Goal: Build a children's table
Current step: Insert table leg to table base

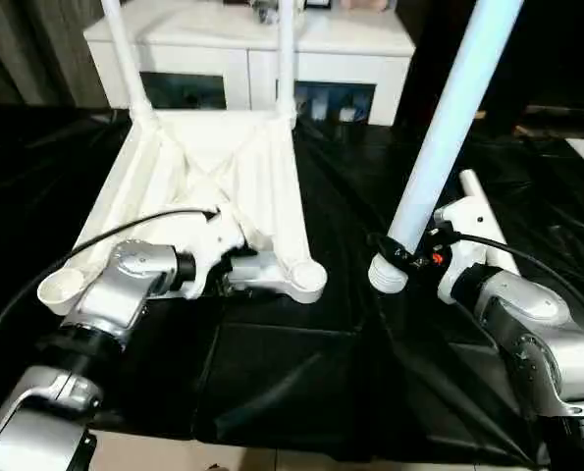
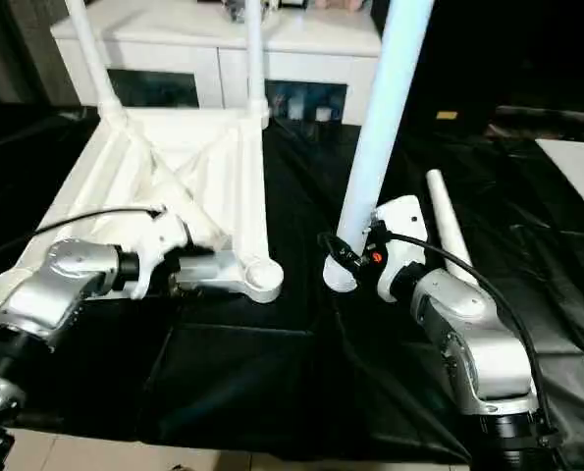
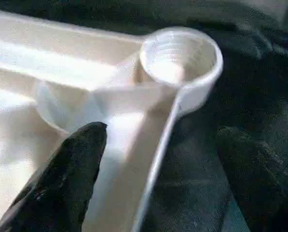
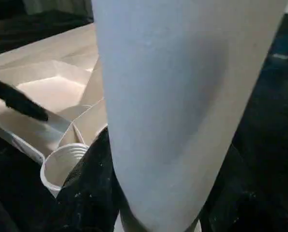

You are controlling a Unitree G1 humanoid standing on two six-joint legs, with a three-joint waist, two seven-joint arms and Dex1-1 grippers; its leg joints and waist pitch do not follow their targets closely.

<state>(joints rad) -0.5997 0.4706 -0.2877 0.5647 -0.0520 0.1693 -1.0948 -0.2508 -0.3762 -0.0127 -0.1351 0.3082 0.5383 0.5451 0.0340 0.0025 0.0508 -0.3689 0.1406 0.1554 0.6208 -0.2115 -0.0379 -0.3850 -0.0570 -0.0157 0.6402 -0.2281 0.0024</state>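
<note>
text: we read none | labels: we find none on the tabletop [image 1: 213,167], the legs or the cabinet [image 1: 252,44] | brands, numbers, signs: we make out none on either arm or on the black cloth

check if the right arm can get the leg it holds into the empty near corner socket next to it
Probably yes. The right tool is shut on the leg, upright beside the tabletop. The near socket stands open, with bare black cloth between. The left tool, open at that corner's rim, might crowd the approach.
</note>
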